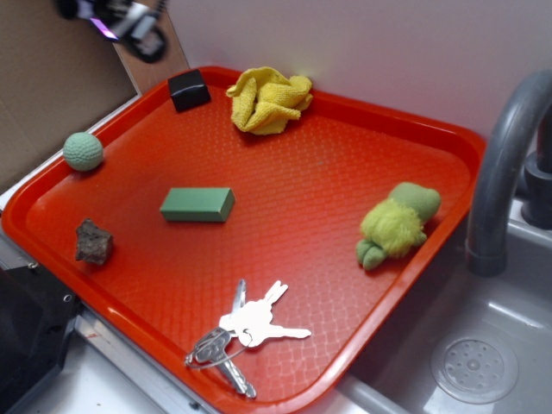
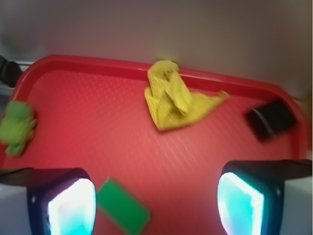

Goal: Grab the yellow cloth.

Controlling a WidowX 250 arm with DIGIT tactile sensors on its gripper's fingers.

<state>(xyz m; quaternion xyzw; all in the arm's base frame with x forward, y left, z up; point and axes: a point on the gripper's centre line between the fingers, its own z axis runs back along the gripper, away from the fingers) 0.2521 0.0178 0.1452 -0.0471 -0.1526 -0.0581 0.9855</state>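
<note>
Cloth point(image 2: 176, 98) is the target: yellow, bunched, lying ahead of the end effector point(image 2: 156, 200) and roughly centered between its fingers, against the tray's point(image 2: 88, 66) far rim. End effector: fingers spread wide apart, nothing between them, above the tray and well short of the cloth. In the exterior view it's only a blur at top left point(image 1: 121, 21), up off the tray near the back corner.

Around it: green block point(image 2: 122, 205) just inside the left finger, black block point(image 2: 270, 119) ahead to the right and near the cloth, plush point(image 2: 17, 127) far off left. Keys point(image 1: 246, 332), rock point(image 1: 93, 241) and ball point(image 1: 83, 151) sit away from the path.

Judgement: approach step. Move forward, come down over the tallest fold, keep clear of the rim and the black block, press low so the fingers gather fabric, then close.
</note>
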